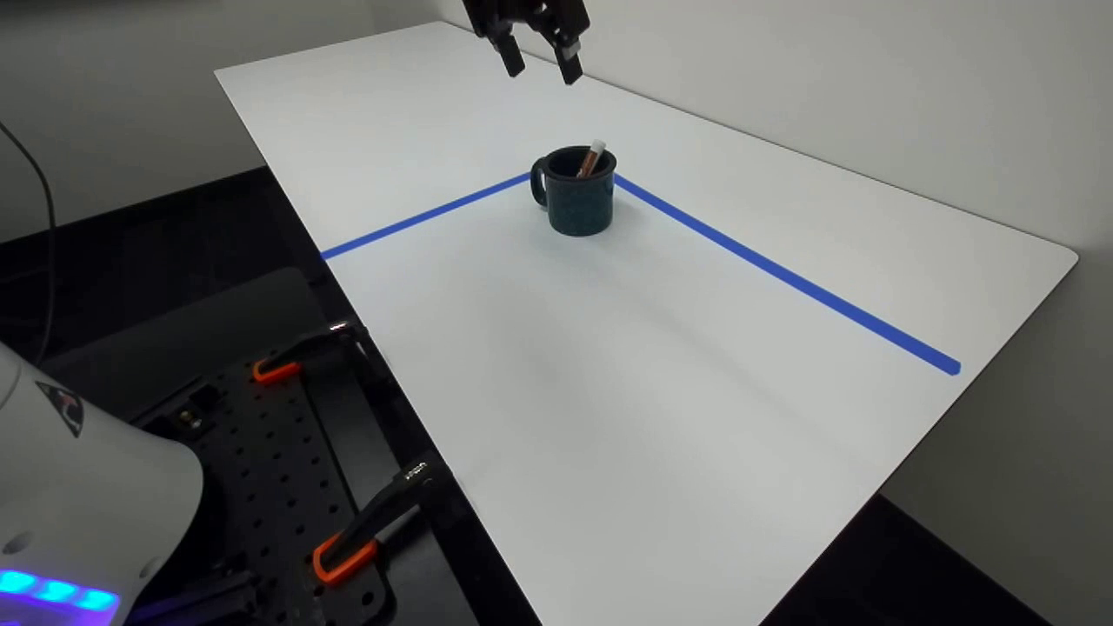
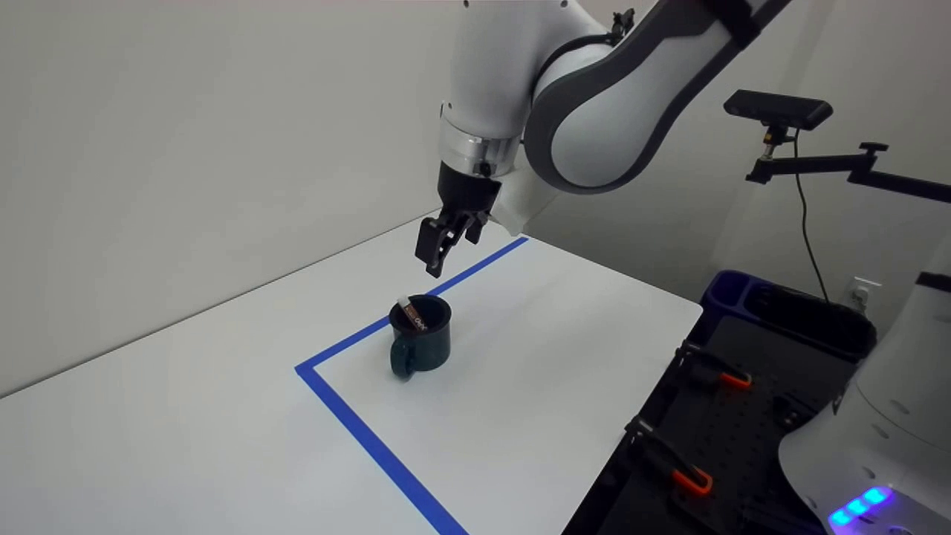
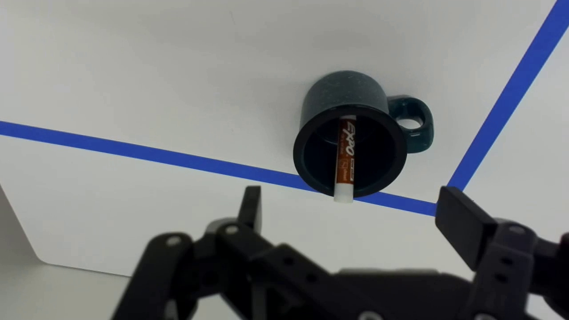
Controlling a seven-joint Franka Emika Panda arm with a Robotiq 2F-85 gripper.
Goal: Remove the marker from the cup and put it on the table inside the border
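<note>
The marker [image 1: 591,158] is reddish-brown with a white end. It leans inside the dark blue-green cup [image 1: 580,207], its white end reaching past the rim; its lower end is inside the cup. The marker [image 2: 412,313] and cup [image 2: 435,349] also show in an exterior view. The cup stands upright on the white table [image 1: 609,391], inside the blue border [image 1: 783,274] near its corner. My gripper [image 1: 543,73] is open and empty, above the cup and apart from it. In the wrist view, the marker [image 3: 345,153] lies between the spread fingers [image 3: 349,209] in the picture, beyond the tips.
A wall [image 2: 223,148] runs along the table's long edge. Black clamps with orange parts [image 1: 346,556] hold the near edge by the robot base [image 1: 87,487]. A dark blue bin [image 2: 787,312] and a camera on a stand [image 2: 776,110] are off the table.
</note>
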